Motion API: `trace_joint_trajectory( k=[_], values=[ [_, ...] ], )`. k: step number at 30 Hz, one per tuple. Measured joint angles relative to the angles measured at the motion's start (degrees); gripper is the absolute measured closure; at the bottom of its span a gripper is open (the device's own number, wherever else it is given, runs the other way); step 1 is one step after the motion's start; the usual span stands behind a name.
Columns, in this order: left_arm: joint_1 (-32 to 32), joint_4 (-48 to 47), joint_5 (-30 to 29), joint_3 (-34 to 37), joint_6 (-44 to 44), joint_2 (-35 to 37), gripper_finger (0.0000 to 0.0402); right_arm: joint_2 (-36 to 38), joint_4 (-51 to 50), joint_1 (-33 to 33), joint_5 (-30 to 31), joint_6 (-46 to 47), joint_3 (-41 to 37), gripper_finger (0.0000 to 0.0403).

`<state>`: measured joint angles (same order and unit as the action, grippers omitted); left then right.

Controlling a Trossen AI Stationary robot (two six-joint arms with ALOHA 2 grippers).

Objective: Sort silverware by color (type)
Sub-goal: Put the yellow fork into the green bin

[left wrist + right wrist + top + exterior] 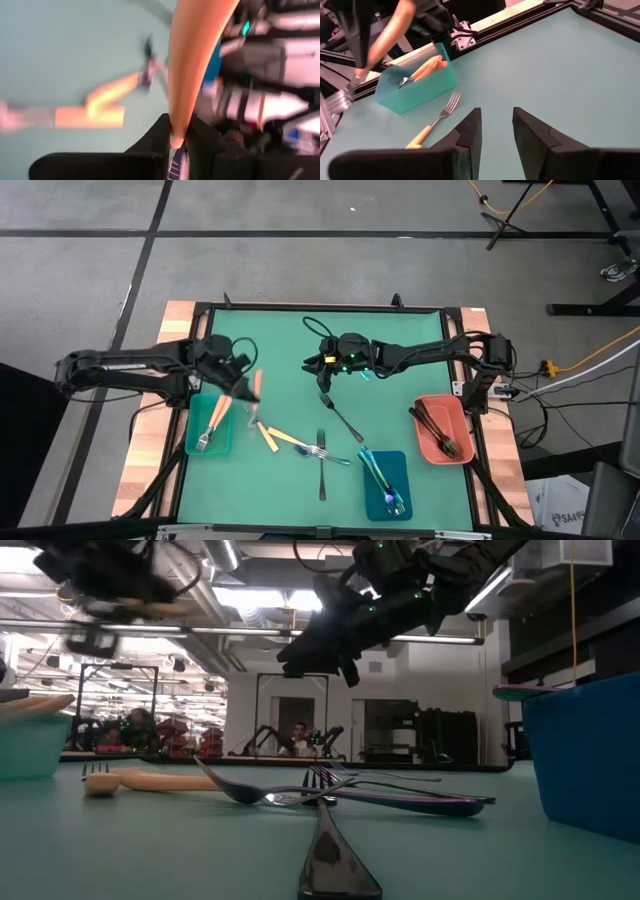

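My left gripper [243,387] is shut on an orange-handled fork [380,47], in the air beside the teal tray [192,442]. That tray holds orange-handled pieces [215,420]. My right gripper [497,120] hovers open over the mat's middle [325,375] with nothing between its fingers. A dark fork [342,418] lies flat on the mat just near of it. More silverware lies loose on the mat: orange-handled pieces [272,437], a silver fork [325,452] and a dark one [322,475]. My left gripper pinches the fork's orange handle [175,127] between its two fingers, at the handle's narrow end. The handle slants away from the fingers. The fork is lifted clear of the mat, tilted, with its silver tines [340,102] at the low end beside the teal tray.
A salmon tray [425,448] with dark pieces stands at the right, and a blue tray [398,465] with iridescent pieces stands at the near edge. A black frame [320,308] rims the green mat. The mat's far half shows mostly bare.
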<state>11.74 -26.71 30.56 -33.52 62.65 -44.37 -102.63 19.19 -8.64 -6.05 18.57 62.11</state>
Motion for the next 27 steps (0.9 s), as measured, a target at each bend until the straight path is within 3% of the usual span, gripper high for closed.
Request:
trace_joint_trajectory(
  k=[6, 13, 27],
  values=[
    [-2.03, -18.05, 6.26, 0.0, -0.01, 4.09, 0.0361, 0.0, -0.22, 0.0, 0.03, -0.01, 0.0, 0.0303],
    [-4.33, -33.82, 1.85, 0.0, -0.27, 4.7, 0.0361, -0.01, -0.26, 0.0, 0.24, -0.03, 0.0, 0.0303],
    [-9.29, -32.95, -4.11, 0.0, 3.45, 0.72, 0.0361, -0.05, -2.36, 0.0, 0.27, -0.07, -0.02, 0.0303]
  ],
)
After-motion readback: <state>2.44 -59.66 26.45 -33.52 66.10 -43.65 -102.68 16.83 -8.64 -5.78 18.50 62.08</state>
